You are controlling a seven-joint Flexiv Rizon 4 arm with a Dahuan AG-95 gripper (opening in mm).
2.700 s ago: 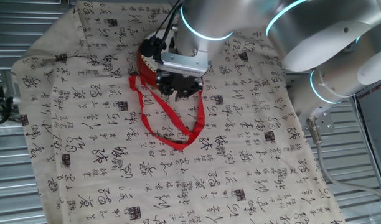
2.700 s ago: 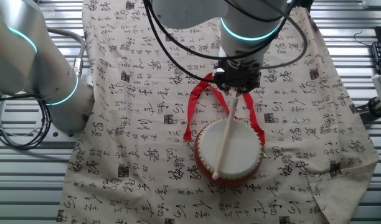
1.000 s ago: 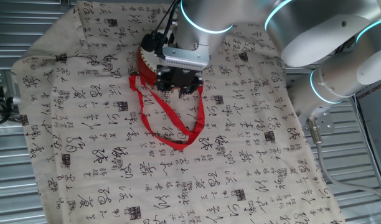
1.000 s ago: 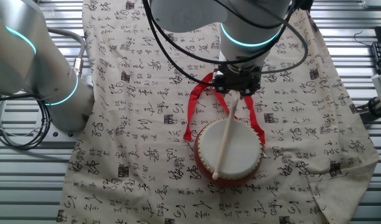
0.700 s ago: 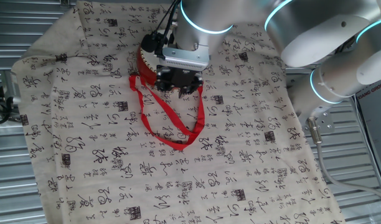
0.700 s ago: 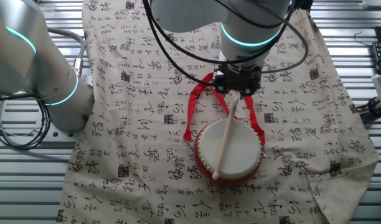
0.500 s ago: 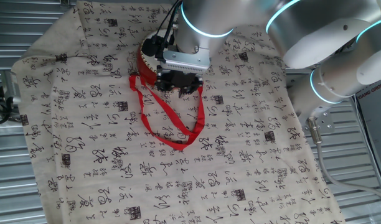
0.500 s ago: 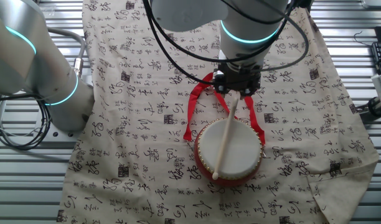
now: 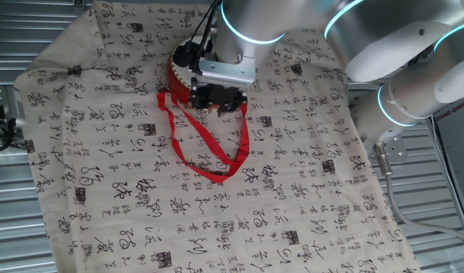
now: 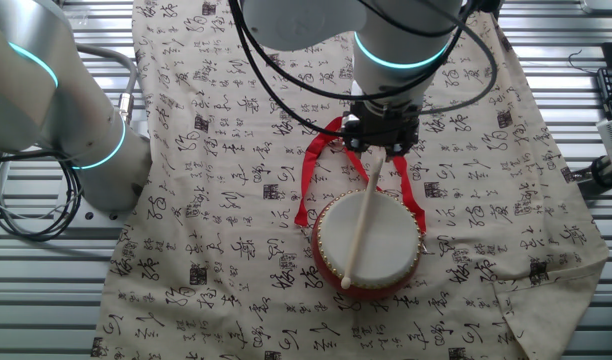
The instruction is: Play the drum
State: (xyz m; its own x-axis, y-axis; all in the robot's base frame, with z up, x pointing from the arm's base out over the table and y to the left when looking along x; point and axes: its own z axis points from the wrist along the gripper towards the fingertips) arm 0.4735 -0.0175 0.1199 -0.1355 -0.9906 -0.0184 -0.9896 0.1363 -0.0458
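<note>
The drum (image 10: 371,245) has a red side wall and a cream-white head and sits on the patterned cloth. Its red ribbon strap (image 9: 209,152) loops out over the cloth. In one fixed view only the drum's red edge (image 9: 177,74) shows behind my arm. My gripper (image 10: 384,143) is shut on a pale wooden drumstick (image 10: 361,225). The stick slants down from the gripper across the drum head, its tip near the head's front edge. In one fixed view my gripper (image 9: 217,102) hangs just beside the drum, and the stick is hidden.
A beige cloth with black calligraphy (image 9: 217,220) covers the table. The metal slatted table edge (image 9: 20,227) shows around it. The arm's base (image 10: 76,130) stands at the left of the cloth. Cables (image 10: 26,215) lie beside it.
My gripper has shifted very slightly up and back with the stick. The drum and ribbon have not moved.
</note>
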